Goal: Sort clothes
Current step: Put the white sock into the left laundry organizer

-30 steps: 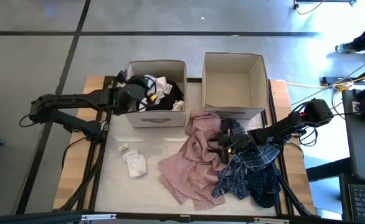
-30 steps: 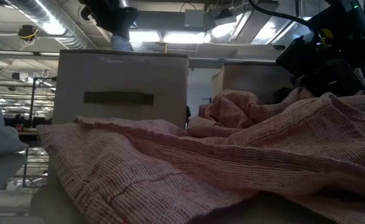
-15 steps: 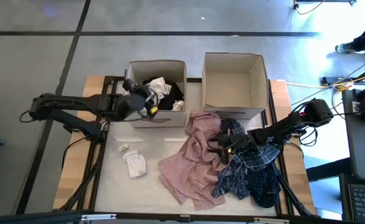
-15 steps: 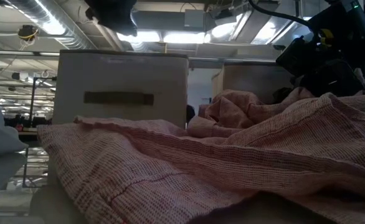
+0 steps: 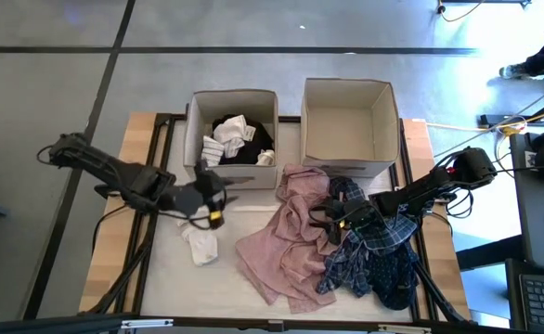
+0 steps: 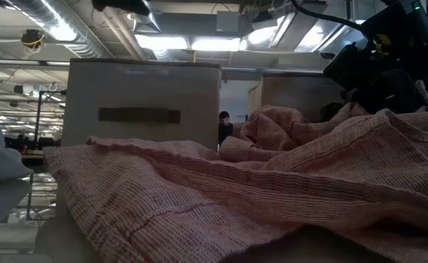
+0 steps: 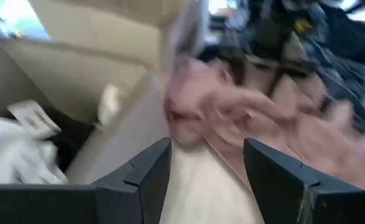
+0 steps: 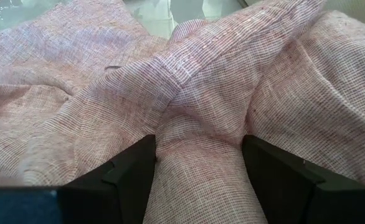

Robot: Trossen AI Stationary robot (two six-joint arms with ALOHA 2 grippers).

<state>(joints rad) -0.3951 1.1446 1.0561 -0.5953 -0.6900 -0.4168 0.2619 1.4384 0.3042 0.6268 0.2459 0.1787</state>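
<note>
While two beige boxes (image 5: 346, 121) stand at the table's (image 5: 253, 218) far edge, the left one holds white and black clothes (image 5: 238, 139). The left pincer (image 5: 209, 197) hangs wide and empty above two white socks (image 5: 198, 243). The right pincer (image 5: 332, 223) is open around a fold of the pink garment (image 5: 286, 241); only its wrist view shows this. Plaid (image 5: 369, 237) and navy (image 5: 393, 278) garments lie right.

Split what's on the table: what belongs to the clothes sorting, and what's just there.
Job:
pink garment
blue plaid garment
navy patterned garment
white socks
clothes already in the left box
left box
empty right box

Just there:
cables
laptop
</note>
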